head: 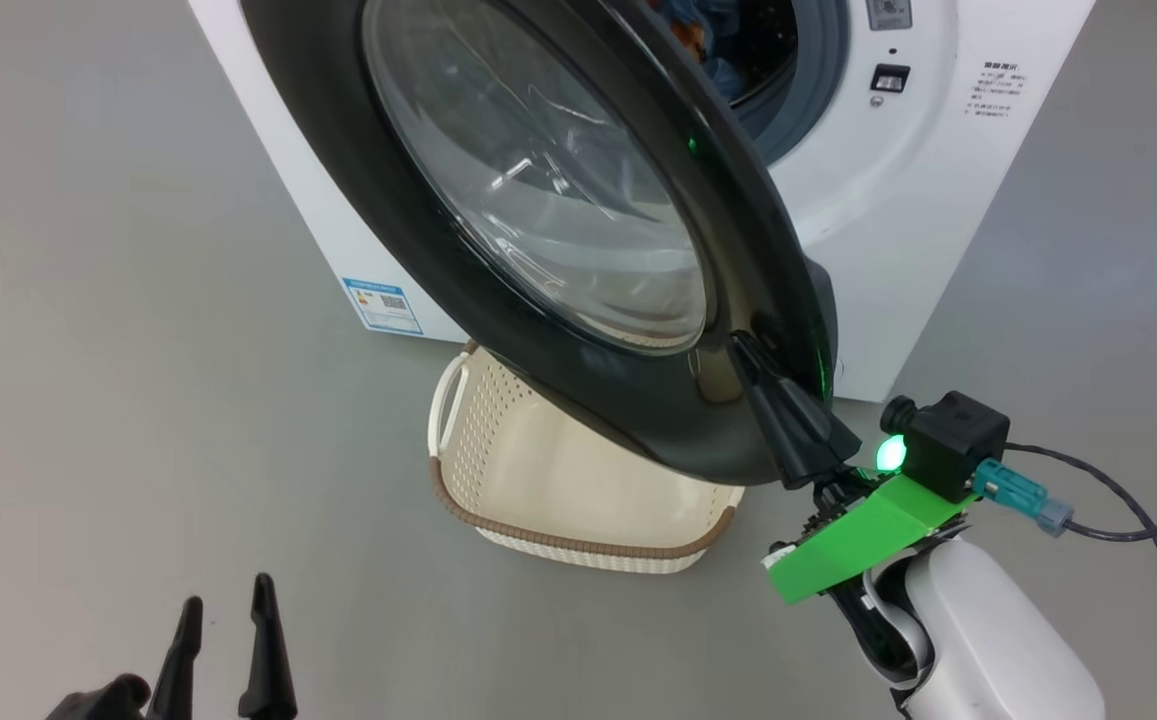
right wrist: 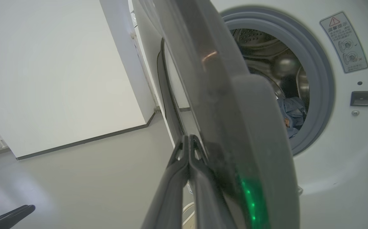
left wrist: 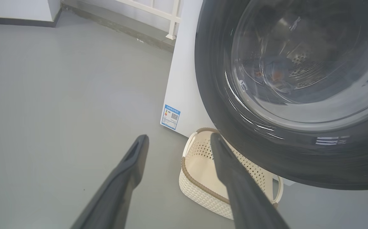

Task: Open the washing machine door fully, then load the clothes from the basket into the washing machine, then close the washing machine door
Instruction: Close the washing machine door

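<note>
The washing machine door [head: 558, 200], black-rimmed with a clear glass bowl, stands partly swung out from the white washing machine [head: 898, 230]. My right gripper [head: 746, 350] is shut with nothing held. Its closed fingertips [right wrist: 188, 141] lie against the outer face of the door's [right wrist: 234, 95] rim near its free edge. Blue clothes [head: 713, 45] lie inside the drum, and the clothes [right wrist: 293, 111] sit low behind the grey gasket. The cream basket [head: 558, 480] sits on the floor under the door, and its visible inside looks empty. My left gripper [head: 228, 610] hangs open at the lower left, pointing toward the basket [left wrist: 203, 181].
Grey floor [head: 118, 350] spreads to the left and in front of the machine. A blue label [left wrist: 170, 117] marks the machine's left side near the floor. A white wall with a dark skirting [right wrist: 75, 79] stands beyond. A black cable [head: 1128, 520] trails from my right wrist.
</note>
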Robot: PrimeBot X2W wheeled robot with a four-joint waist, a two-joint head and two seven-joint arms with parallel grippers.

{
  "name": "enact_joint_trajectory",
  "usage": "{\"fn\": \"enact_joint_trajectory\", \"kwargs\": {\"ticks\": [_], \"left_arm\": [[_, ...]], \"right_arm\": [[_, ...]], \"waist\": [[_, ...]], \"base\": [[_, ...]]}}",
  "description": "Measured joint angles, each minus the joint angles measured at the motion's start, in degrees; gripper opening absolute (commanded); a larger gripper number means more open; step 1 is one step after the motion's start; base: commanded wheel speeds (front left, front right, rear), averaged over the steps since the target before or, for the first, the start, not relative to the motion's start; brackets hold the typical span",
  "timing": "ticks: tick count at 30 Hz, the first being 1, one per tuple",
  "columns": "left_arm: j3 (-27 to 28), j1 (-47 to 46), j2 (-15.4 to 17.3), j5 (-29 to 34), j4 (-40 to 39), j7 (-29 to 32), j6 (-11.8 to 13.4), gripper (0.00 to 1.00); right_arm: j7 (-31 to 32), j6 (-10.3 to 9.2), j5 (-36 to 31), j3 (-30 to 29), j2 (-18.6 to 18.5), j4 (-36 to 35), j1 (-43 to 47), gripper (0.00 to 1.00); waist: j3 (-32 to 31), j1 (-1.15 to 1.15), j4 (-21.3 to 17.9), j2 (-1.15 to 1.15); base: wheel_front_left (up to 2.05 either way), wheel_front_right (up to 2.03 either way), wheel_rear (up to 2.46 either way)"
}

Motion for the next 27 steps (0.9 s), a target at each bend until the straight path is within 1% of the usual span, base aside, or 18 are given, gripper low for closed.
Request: {"fn": "enact_joint_trajectory", "kwargs": {"ticks": [5, 14, 27], "left_arm": [[-0.5, -0.4, -0.1, -0.9, 0.1, 0.0, 0.0, 1.00], [-1.3, -3.5, -0.2, -2.4, 0.2, 0.0, 0.0, 1.00], [-4.7, -7.8, -0.4, -4.1, -0.1, 0.0, -0.3, 1.00]], "right_arm": [[0.0, 0.01, -0.6, -1.6, -0.5, -0.1, -1.9, 0.00], [0.0, 0.01, -2.0, -3.5, -3.5, 0.2, -8.3, 0.00], [0.0, 0.01, -3.2, -4.9, -9.6, 2.2, -19.8, 0.00]], "waist": [[1.7, 0.00, -0.2, 0.00], [6.0, 0.00, 0.3, 0.00], [13.4, 0.01, 1.9, 0.00]], "base": [[0.00, 0.00, 0.00], [0.00, 0.00, 0.00], [0.00, 0.00, 0.00]]}}
